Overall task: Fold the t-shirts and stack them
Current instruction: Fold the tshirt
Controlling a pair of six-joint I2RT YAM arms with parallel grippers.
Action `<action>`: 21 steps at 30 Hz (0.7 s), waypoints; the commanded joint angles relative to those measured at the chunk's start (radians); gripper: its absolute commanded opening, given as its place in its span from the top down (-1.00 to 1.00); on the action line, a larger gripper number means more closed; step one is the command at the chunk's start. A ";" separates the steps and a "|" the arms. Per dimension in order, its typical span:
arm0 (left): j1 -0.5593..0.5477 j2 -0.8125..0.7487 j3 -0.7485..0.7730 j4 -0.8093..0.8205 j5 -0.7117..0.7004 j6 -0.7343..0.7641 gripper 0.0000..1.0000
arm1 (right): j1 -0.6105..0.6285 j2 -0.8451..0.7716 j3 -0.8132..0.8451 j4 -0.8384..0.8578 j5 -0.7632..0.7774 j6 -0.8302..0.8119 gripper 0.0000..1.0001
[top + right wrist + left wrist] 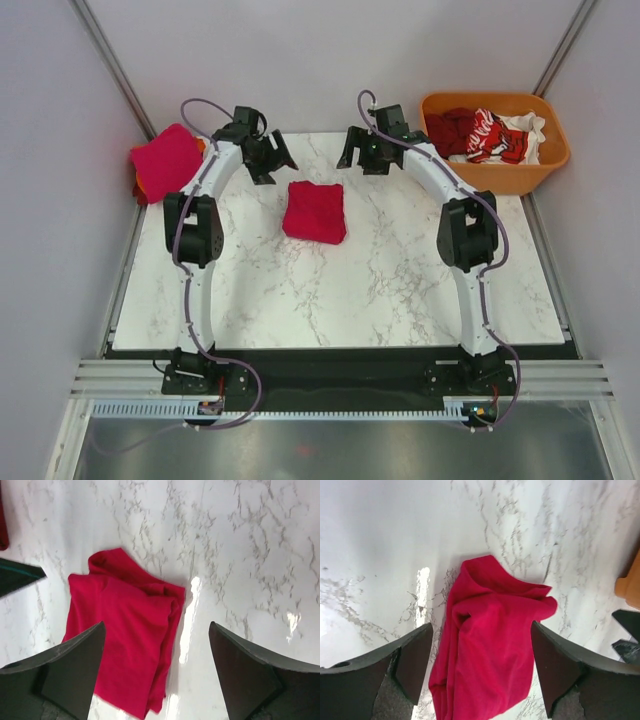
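Note:
A crimson t-shirt [314, 211] lies folded into a small square on the marble table, between the two arms. It also shows in the left wrist view [490, 645] and the right wrist view [125, 630]. My left gripper [270, 160] hangs open and empty above the table, just back-left of the shirt. My right gripper [362, 155] hangs open and empty back-right of it. A stack of folded shirts, pink-red on top [165, 160] with orange beneath, sits at the table's far left edge. More shirts, dark red, white and red with white print [490, 135], lie in the tub.
The orange plastic tub [545, 165] stands off the table's back right corner; a corner of it shows in the left wrist view [630, 587]. Grey walls with metal posts close in on both sides. A black strip runs along the table's near edge [340, 352].

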 commanded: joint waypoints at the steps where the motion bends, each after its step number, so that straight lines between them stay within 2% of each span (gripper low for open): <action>1: 0.002 -0.183 0.060 -0.015 -0.018 0.084 -0.72 | 0.026 -0.204 -0.107 0.074 -0.026 -0.025 -0.82; 3: -0.001 -0.228 0.014 -0.016 -0.015 0.098 -0.68 | 0.036 -0.284 -0.254 0.193 -0.080 0.001 -0.79; 6: -0.001 -0.324 -0.093 -0.015 -0.004 0.099 -0.54 | 0.055 -0.286 -0.360 0.353 -0.253 0.079 -0.52; 8: 0.000 -0.393 -0.202 -0.004 0.033 0.093 -0.35 | 0.078 -0.208 -0.325 0.412 -0.375 0.139 0.00; 9: -0.001 -0.416 -0.245 0.006 0.046 0.092 -0.35 | 0.078 -0.176 -0.301 0.429 -0.407 0.139 0.00; 10: -0.003 -0.442 -0.288 0.022 0.060 0.089 -0.27 | 0.090 -0.144 -0.279 0.449 -0.442 0.183 0.25; 11: -0.003 -0.485 -0.381 0.040 0.074 0.083 -0.25 | 0.095 -0.110 -0.233 0.498 -0.470 0.208 0.36; 13: -0.001 -0.530 -0.469 0.107 0.119 0.073 -0.21 | 0.101 -0.005 -0.169 0.551 -0.552 0.307 0.59; 17: -0.012 -0.601 -0.659 0.178 0.156 0.058 -0.15 | 0.107 0.151 -0.087 0.864 -0.683 0.521 0.79; 21: -0.020 -0.624 -0.741 0.178 0.156 0.058 -0.15 | 0.107 0.312 0.042 0.907 -0.708 0.564 0.81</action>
